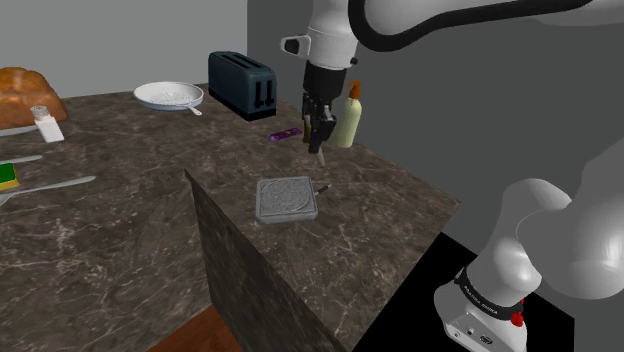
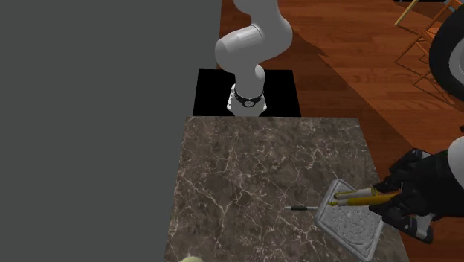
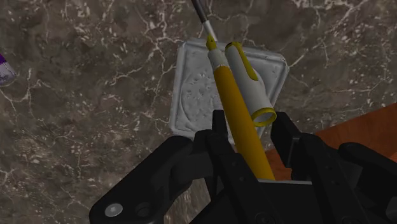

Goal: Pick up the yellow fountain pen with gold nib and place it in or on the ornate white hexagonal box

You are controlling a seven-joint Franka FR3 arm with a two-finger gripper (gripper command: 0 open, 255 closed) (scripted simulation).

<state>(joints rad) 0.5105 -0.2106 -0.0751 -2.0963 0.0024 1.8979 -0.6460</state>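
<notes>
My gripper (image 1: 320, 142) is shut on the yellow fountain pen (image 3: 234, 105), which hangs lengthwise from the fingers with its gold nib pointing down. A white cap with a yellow clip (image 3: 252, 86) lies alongside the barrel. In the second exterior view the pen (image 2: 360, 196) sticks out of the gripper (image 2: 392, 196) over the box's edge. The ornate pale grey-white box (image 1: 287, 199) lies flat on the dark marble counter, below the gripper and a little nearer the front edge. In the wrist view the nib hovers over the box (image 3: 196, 95), apart from it.
A thin dark pen (image 1: 321, 187) lies on the counter touching the box's right side. Behind stand a cream bottle (image 1: 348, 118), a purple item (image 1: 286, 134), a dark toaster (image 1: 243, 85) and a white plate (image 1: 168, 95). The counter edge drops off just past the box.
</notes>
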